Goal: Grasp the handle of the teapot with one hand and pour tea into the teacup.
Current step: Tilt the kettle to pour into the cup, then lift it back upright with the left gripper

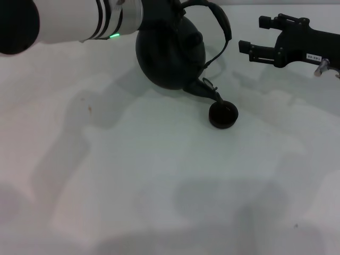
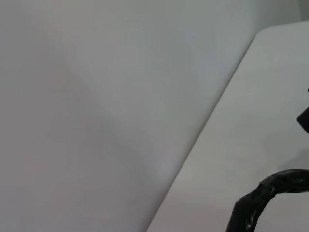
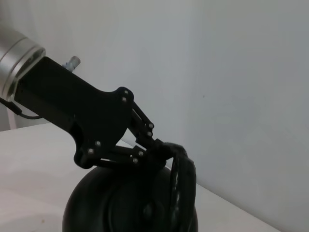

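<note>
Head view: teapot (image 1: 170, 53) tilted, spout over teacup (image 1: 222, 115) on white table (image 1: 133, 175); right gripper (image 1: 249, 36) parked apart with fingers spread, open tabletop nearer. Left wrist view: only handle (image 2: 270, 191) near table edge. Right wrist view: left gripper (image 3: 161, 152) clamped on handle.

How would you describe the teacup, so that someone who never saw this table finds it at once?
Find the teapot, the big round black pot tilted in the left gripper at the far side of the white table. Follow its spout down to the small black teacup standing just beneath. It is low, open-topped and handleless, unlike the angular right gripper hovering beyond.
</note>
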`<state>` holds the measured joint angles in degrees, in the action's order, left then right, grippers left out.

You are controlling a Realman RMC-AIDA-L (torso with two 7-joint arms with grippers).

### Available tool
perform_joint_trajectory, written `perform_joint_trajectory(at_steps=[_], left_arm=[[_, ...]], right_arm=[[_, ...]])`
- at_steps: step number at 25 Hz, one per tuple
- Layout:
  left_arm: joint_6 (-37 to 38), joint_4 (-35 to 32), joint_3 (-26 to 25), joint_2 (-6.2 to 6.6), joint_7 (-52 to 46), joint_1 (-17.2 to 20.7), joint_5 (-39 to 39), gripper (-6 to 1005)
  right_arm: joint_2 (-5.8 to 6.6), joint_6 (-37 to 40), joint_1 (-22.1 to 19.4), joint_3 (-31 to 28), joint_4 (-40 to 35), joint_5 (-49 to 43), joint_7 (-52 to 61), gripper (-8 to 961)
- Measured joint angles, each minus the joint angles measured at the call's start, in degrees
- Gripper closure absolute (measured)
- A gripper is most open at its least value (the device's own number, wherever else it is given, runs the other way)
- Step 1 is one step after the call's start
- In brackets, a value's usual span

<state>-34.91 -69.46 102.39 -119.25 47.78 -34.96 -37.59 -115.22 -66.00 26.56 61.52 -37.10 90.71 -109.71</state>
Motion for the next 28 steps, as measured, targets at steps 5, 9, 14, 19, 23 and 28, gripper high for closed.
perform_joint_trajectory(at_steps=[5,9,14,19,23,28], left_arm=[[0.0,-0.5,0.0,-0.03,-0.1,0.1,0.5,866],[-0.4,-0.7,0.1,-0.10,-0.3,0.2,0.6,866],[-0.7,-1.3,0.8,-0.07,-1.3,0.2,1.3,866],[-0.8,-1.5,1.5,-0.06,-3.5,0.2,3.5,866],[-0.9,-1.5,1.6,-0.02,-3.9,0.1,3.9,867],[-0.7,-1.5,1.6,-0.02,-4.6,0.3,3.8,867]], right_arm=[[0.05,0.0,-0.1,0.0,0.1,0.0,0.0,124],[0.11,0.0,-0.3,0.0,0.1,0.0,0.0,124],[0.18,0.0,-0.4,0.0,0.1,0.0,0.0,124],[0.18,0.0,-0.5,0.0,0.1,0.0,-0.1,124],[0.18,0.0,-0.5,0.0,0.4,0.0,-0.3,124],[0.18,0.0,-0.5,0.0,0.8,0.0,-0.7,124]])
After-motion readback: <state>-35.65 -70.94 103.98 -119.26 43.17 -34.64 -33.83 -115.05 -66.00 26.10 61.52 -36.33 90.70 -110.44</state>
